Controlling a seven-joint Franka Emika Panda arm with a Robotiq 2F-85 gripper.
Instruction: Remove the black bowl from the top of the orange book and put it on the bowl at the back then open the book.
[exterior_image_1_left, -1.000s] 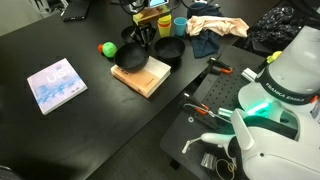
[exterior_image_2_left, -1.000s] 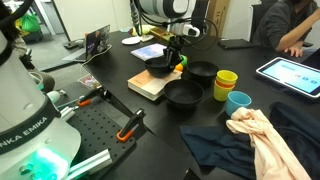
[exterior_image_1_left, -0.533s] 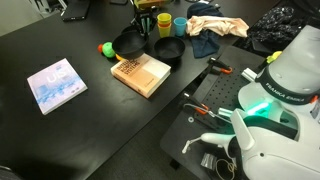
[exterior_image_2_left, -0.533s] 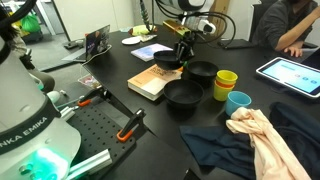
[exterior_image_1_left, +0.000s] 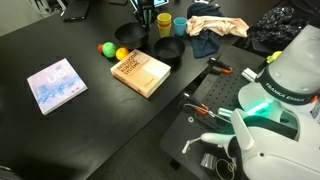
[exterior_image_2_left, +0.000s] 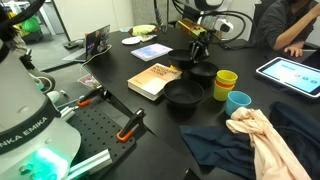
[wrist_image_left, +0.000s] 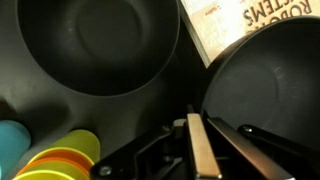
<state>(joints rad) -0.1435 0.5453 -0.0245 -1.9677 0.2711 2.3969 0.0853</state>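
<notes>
Black bowl (wrist_image_left: 270, 95): glossy, smooth. Orange book (exterior_image_1_left: 140, 72): matt cover, paper pgs. Table (exterior_image_1_left: 80, 130): matt blk. Cloth (exterior_image_2_left: 255, 135): soft fabric.

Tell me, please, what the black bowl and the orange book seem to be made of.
The black bowl looks like plastic or perhaps glazed ceramic: a smooth, glossy black surface with soft highlights. The orange book looks like paper under a matte card cover: dark printed lettering and pale page edges.

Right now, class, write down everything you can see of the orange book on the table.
The orange book is a thick rectangular volume with an orange-brown cover, dark lettering and white page edges. It looks like paper and card. It lies closed and flat on the black table, set at an angle to the table's edge, with nothing on its cover.
</notes>
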